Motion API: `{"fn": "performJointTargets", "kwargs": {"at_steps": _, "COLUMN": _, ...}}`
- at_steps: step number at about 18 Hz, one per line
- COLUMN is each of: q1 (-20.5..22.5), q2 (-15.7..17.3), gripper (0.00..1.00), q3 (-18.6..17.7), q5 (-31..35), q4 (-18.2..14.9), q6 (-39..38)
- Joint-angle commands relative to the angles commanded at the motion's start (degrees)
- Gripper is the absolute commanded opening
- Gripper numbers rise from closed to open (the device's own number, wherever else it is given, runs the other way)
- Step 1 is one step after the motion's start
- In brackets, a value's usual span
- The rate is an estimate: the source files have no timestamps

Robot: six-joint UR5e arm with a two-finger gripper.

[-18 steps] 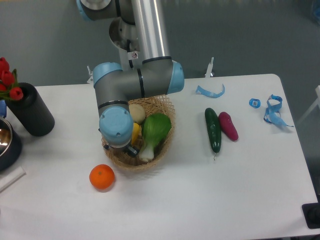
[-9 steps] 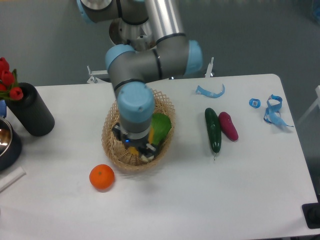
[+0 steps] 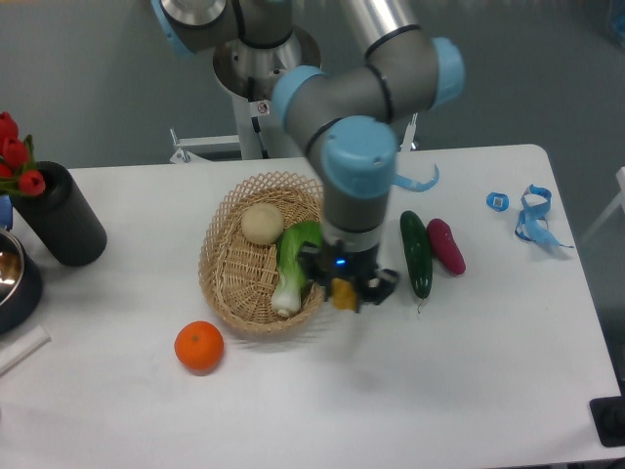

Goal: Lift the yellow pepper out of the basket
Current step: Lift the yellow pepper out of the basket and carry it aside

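Looking down from the fixed camera, I see my gripper hanging just past the right rim of the basket, above the white table. Its fingers are closed on the yellow pepper, of which only a small yellow-orange patch shows between the dark finger parts. The pepper is outside the basket, held beside its right edge; I cannot tell how high it is above the tabletop.

Inside the basket I see a beige ball toward the back and a green leafy vegetable with a white stalk lying along the right side, close to the gripper. An orange fruit sits on the table just in front of the basket's left end. To the right of the arm, a dark green cucumber and a magenta vegetable lie side by side.
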Motion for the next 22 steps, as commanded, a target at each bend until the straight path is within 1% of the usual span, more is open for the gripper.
{"fn": "performJointTargets", "kwargs": {"at_steps": 1, "q1": 1.32, "q2": -1.14, "gripper": 0.40, "q3": 0.79, "q5": 0.09, "q4": 1.32, "q6": 0.45}}
{"fn": "performJointTargets", "kwargs": {"at_steps": 2, "q1": 2.20, "q2": -2.20, "gripper": 0.40, "q3": 1.76, "q5": 0.09, "q4": 1.77, "q6": 0.45}}
{"fn": "performJointTargets", "kwargs": {"at_steps": 6, "q1": 5.02, "q2": -7.03, "gripper": 0.40, "q3": 5.97, "q5": 1.23, "q4": 1.77, "q6": 0.37}}
{"fn": "performJointTargets", "kwargs": {"at_steps": 8, "q1": 6.07, "q2": -8.53, "gripper": 0.40, "q3": 6.42, "q5": 1.32, "q4": 1.77, "q6": 0.37}}
{"fn": "performJointTargets", "kwargs": {"at_steps": 9, "q1": 6.08, "q2": -8.62, "gripper": 0.40, "q3": 5.90, "q5": 1.41, "q4": 1.86, "q6": 0.45}}
{"fn": "performJointTargets", "kwargs": {"at_steps": 12, "q1": 7.13, "q2": -9.15, "gripper": 0.40, "q3": 6.51, "q5": 1.67, "q4": 2.21, "q6": 1.33}}
{"fn": "performJointTargets", "kwargs": {"at_steps": 15, "q1": 7.13, "q2": -9.76, "gripper": 0.41, "q3": 7.21, "q5": 3.95, "q4": 2.65, "q6": 5.46}}
{"fn": "performJointTargets", "kwargs": {"at_steps": 17, "q1": 7.40, "q2": -9.85, "gripper": 0.41, "q3": 7.83, "q5": 4.22, "q4": 2.74, "q6": 7.74}}
{"fn": "performJointTargets", "kwargs": {"at_steps": 18, "q1": 7.57, "q2": -9.68, "gripper": 0.41, "q3": 8.09, "q5": 4.22, "q4": 2.65, "q6": 9.40}}
{"fn": "performJointTargets", "kwargs": {"at_steps": 20, "q1": 8.80, "q2": -7.84, "gripper": 0.41, "q3": 7.66, "q5": 3.87, "q4": 2.04, "q6": 10.21}}
{"fn": "performJointTargets", "kwargs": {"at_steps": 22, "q1": 8.72, "q2": -7.74, "gripper": 0.41, "q3": 7.39, "q5": 4.04, "q4": 2.12, "q6": 10.30}}
